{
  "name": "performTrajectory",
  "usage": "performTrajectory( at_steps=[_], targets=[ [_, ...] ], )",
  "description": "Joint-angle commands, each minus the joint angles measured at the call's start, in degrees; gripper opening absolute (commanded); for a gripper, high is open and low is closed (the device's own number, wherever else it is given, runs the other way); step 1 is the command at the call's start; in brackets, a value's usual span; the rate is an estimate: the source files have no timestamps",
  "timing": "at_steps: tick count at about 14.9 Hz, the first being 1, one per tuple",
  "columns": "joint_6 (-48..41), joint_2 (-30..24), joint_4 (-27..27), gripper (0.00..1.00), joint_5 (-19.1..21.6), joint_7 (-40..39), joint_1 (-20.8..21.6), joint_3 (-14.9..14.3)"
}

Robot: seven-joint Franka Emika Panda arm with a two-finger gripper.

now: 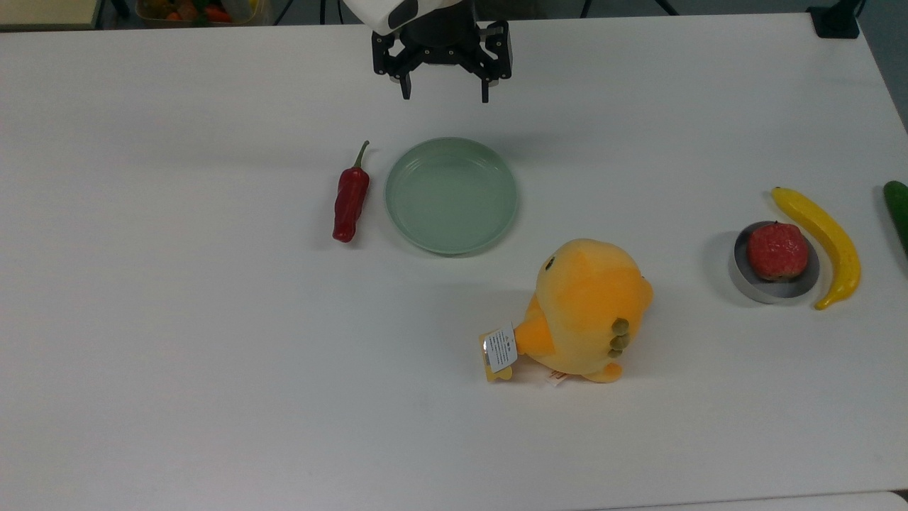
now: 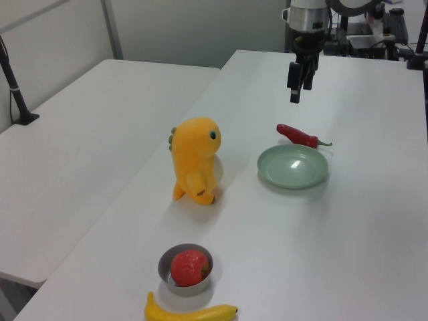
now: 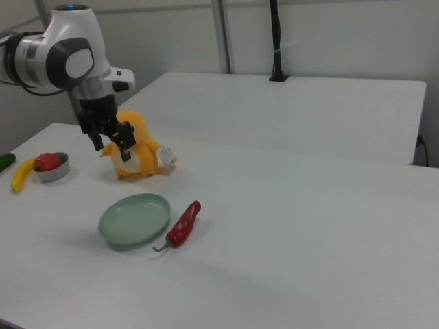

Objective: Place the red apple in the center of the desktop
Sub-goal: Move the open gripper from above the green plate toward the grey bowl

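The red apple [image 1: 777, 250] [image 2: 190, 267] [image 3: 46, 162] sits in a small round metal bowl [image 1: 743, 285] near the top view's right edge of the white desktop [image 1: 213, 355]. My gripper [image 1: 445, 97] [image 2: 299, 91] [image 3: 112, 151] hangs in the air over the far middle of the desktop, just beyond the green plate. Its fingers are open with nothing between them. It is far from the apple, well to the top view's left of it.
A pale green plate [image 1: 452, 195] lies mid-table with a red chili pepper [image 1: 351, 202] beside it. An orange plush toy [image 1: 585, 309] stands between plate and bowl. A banana [image 1: 823, 241] touches the bowl's side; a green cucumber [image 1: 897, 213] lies at the edge.
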Motion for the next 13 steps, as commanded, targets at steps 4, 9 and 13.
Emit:
performTrajectory(
  at_steps=[4,9,13],
  targets=[
    [-1.7,-0.1,1.0,1.00,0.4,-3.8,0.3,0.0],
    [-1.6,0.1,0.6,1.00,0.8,-5.8,-1.7,0.0],
    [-1.3,0.0,0.6,1.00,1.0,-5.9,-1.7,0.0]
  ],
)
